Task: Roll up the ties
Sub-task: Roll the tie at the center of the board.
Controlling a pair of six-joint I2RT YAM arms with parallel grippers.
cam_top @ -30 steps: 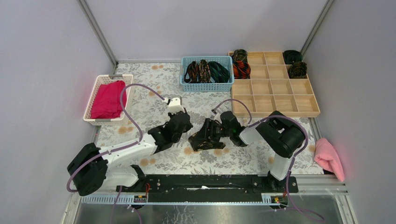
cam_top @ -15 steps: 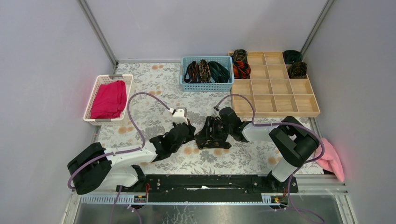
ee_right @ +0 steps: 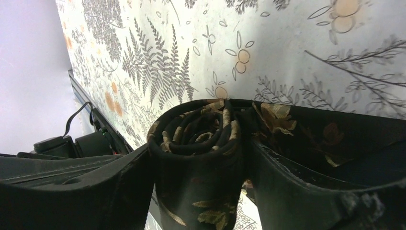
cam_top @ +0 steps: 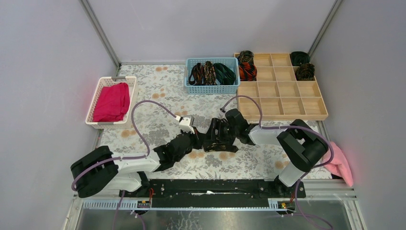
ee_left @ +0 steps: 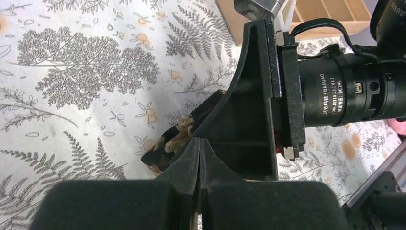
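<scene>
With your left gripper (ee_left: 201, 149) pinched shut and your right gripper (ee_right: 201, 153) opening around the rolled tie (ee_right: 197, 128) at the bottom centre of its wrist view, moving those jaws carelessly could let the springy coil unwind across the floral mat (ee_right: 268, 43).

Soft even light — blurry close-ups
</scene>
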